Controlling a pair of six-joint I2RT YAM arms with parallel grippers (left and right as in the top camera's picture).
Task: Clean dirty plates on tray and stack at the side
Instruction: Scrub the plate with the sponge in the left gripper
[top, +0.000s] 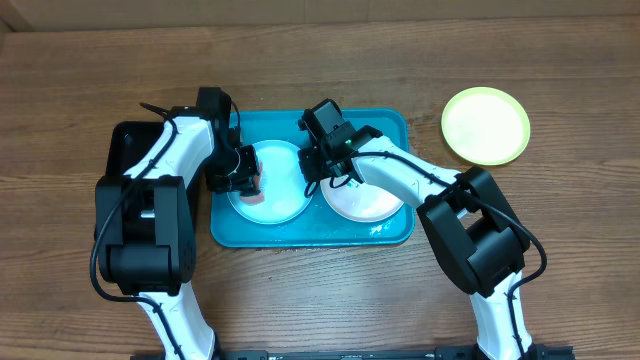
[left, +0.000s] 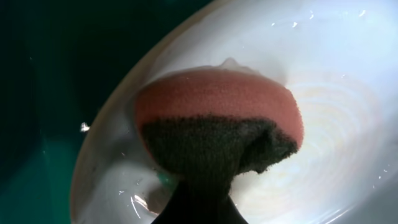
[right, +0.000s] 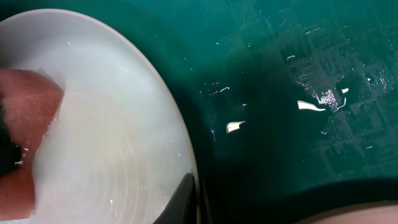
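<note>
Two plates (top: 283, 200) in tray (top: 300, 235), yellow-green plate (top: 486, 125) aside

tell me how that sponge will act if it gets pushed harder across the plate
Probably soft and floppy: the sponge is squeezed narrow at its pinched base and bulges wide beyond it. Likely light for its size, as it looks like foam with a dark scouring layer. It may slide easily, since the plate under it looks wet and glossy.

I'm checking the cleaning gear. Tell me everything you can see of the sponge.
The sponge is a two-layer pad: salmon-pink foam backed by a dark, coarse scouring layer. The shut left tool pinches it on the dark side, squeezing it so the foam bulges into a dome. It looks wet. Its pink face presses on the pale plate, which lies in the turquoise tray.
</note>
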